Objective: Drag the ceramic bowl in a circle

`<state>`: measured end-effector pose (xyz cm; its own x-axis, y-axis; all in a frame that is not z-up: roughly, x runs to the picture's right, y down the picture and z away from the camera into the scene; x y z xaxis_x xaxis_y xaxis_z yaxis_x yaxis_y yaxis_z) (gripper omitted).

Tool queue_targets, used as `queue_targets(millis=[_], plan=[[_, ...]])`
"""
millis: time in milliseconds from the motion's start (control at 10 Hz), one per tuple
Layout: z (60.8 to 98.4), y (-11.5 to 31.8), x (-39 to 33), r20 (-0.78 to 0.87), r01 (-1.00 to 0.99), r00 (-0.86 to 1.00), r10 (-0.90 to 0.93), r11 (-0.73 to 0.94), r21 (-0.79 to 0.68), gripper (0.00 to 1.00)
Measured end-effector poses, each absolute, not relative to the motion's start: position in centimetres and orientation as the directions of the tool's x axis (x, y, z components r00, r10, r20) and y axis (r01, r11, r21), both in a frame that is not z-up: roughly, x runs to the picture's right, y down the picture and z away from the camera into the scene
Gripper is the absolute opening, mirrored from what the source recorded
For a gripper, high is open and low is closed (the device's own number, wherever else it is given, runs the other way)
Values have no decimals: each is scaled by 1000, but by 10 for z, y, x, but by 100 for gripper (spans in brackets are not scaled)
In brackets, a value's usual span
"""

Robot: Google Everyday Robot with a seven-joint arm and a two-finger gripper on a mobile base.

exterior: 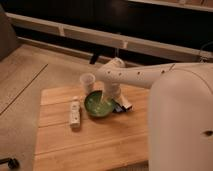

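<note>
The ceramic bowl (100, 105) is round, shallow and glossy green, with a lighter inside, and sits on the wooden table (90, 142) near its middle. My white arm reaches from the right and bends down over the bowl's right rim. The gripper (111, 100) is at the bowl's far right edge, mostly hidden by the wrist. A small pale cup (87, 81) stands just behind the bowl to the left, uncovered by the arm.
A white bottle-like object (75, 113) lies left of the bowl. A dark and white packet (122, 104) lies at the bowl's right side. The table's left edge drops to a tan floor; a dark wall with a pale rail runs behind.
</note>
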<state>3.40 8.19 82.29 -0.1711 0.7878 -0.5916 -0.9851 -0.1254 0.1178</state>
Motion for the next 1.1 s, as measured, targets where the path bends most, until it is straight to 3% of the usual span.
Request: queue_targets(millis=[500, 1100], plan=[[824, 101, 41, -638, -975, -215, 739, -131, 177, 65], [863, 134, 35, -709, -961, -269, 653, -128, 247, 65]])
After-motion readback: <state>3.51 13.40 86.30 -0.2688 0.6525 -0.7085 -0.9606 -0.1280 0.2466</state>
